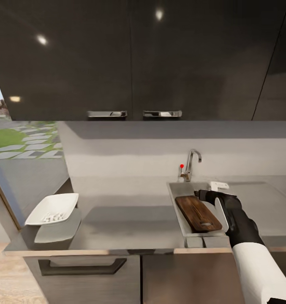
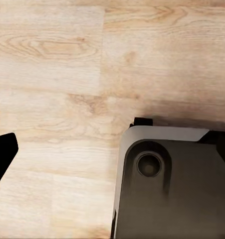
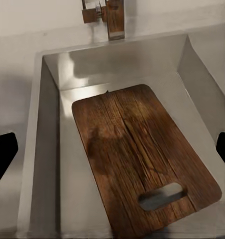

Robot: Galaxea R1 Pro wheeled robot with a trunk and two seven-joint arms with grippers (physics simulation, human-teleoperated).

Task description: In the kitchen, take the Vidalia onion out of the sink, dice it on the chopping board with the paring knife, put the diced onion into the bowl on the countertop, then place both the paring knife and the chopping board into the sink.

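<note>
The board point(image 1: 198, 214) lies inside the sink point(image 1: 176, 202), clear of the basin's left wall, its handle slot at the near end. In the right wrist view the board point(image 3: 142, 159) covers most of the basin floor, so whatever lies beneath it is hidden; a knife cannot be made out. The right gripper point(image 1: 214, 195) hovers over the sink, just above the board, its jaws spread wide with nothing between them. The tap point(image 1: 190, 164) with its red knob point(image 1: 182, 166) stands behind the sink.

Well to the left on the countertop point(image 1: 126, 219), the white bowl point(image 1: 53, 208) holds small white onion cubes point(image 1: 52, 218), too small to count.

The left wrist view shows wooden floor point(image 2: 57, 74) and the robot's grey base point(image 2: 167, 189); one dark fingertip point(image 2: 2, 154) is cut off at the edge, so its jaws cannot be judged.

No writing is legible.
</note>
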